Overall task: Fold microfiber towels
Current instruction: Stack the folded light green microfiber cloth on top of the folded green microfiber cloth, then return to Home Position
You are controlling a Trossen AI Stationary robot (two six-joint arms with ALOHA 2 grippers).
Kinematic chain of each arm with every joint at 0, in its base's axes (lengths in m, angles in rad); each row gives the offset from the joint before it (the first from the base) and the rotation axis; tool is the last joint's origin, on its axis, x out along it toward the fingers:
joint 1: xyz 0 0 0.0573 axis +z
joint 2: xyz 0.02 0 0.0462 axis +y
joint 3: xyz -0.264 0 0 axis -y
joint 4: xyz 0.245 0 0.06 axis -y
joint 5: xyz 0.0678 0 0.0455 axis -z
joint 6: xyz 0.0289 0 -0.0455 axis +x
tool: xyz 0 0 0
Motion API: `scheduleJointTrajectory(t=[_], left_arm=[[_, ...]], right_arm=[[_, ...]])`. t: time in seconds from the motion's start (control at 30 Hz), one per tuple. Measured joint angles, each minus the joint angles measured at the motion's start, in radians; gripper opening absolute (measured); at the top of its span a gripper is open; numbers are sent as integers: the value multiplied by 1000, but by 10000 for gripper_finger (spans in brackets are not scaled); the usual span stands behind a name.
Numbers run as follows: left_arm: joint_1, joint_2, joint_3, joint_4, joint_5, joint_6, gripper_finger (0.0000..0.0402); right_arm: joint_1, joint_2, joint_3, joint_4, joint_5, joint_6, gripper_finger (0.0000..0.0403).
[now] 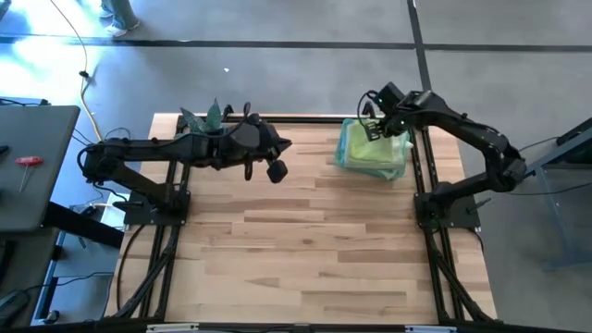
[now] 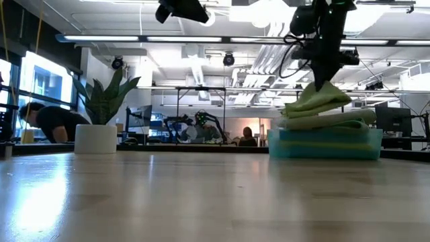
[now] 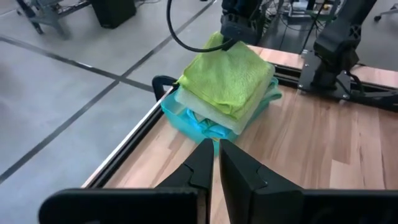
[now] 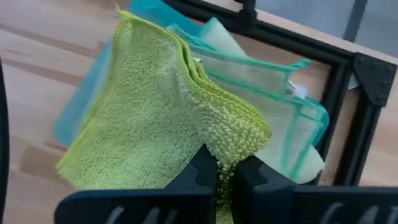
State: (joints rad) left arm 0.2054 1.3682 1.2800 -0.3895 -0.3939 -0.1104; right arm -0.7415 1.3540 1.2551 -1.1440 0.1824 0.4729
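The microfiber towels [image 1: 372, 151] sit in one neat stack at the far right corner of the table [image 1: 314, 259], close against the dark frame rail. From the low view the stack reads as blue at the bottom, pale sage green above it, and a lime green towel [image 4: 155, 118] on top. All of them look folded already, and no loose towel shows anywhere else on the table, so the task seems near its end: what is left, as far as I can judge, is letting the top towel settle flat and releasing it.

The right hand [image 4: 225, 173] is down at the stack with its fingers pressed together on the edge of the lime green towel, whose corner is lifted slightly off the pile.

The left hand [image 3: 215, 163] hangs above the table's far middle, fingers together and holding nothing, pointed towards the stack
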Motion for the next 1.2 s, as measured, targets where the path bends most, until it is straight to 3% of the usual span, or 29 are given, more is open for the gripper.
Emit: scheduleJointTrajectory(t=[0.33,0.63,0.83,1.03,1.2], left_arm=[[0,0,0,31,-15,-29,19],[0,0,0,49,-15,-37,19],[0,0,0,50,-15,-62,19],[0,-41,0,64,-32,-37,19],[-2,-142,0,64,-31,-36,19]], right_arm=[[-37,0,-127,36,-20,-36,14],[-38,1,-107,46,112,-74,129],[-38,1,8,-49,182,-82,181],[-16,0,196,-84,150,-116,182],[71,-19,349,-79,137,-199,181]])
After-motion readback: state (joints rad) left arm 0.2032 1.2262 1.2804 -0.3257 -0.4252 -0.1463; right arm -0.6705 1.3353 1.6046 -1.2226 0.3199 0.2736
